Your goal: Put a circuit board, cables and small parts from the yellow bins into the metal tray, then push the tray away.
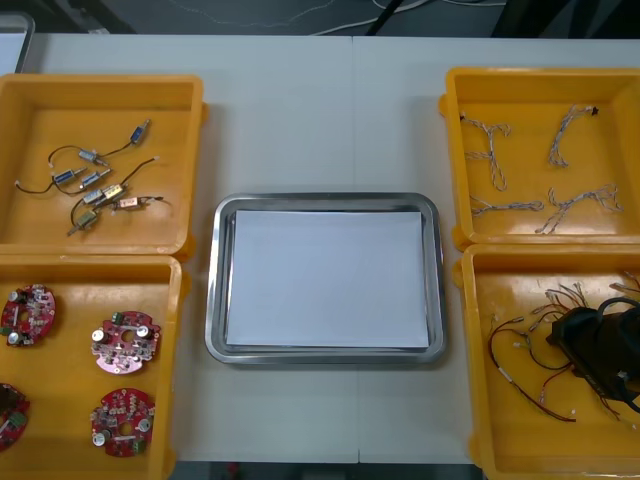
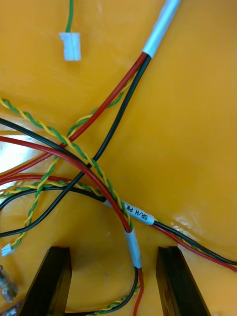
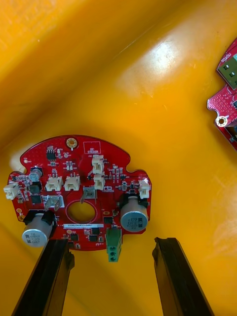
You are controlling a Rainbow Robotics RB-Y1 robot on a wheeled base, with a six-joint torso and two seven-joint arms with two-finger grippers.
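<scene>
The metal tray, white inside, lies at the table's middle with nothing in it. My right gripper is down in the near right yellow bin, over a tangle of red, black and yellow-green cables. In the right wrist view that gripper is open, and a red and black cable with a white sleeve runs between its fingers. My left gripper is open low over a round red circuit board on an orange bin floor, with the board's near edge between the fingertips.
The near left bin holds several circuit boards. Small metal parts on black wires lie in the far left bin. Twisted blue and white cables lie in the far right bin. A second board sits beyond the left fingers.
</scene>
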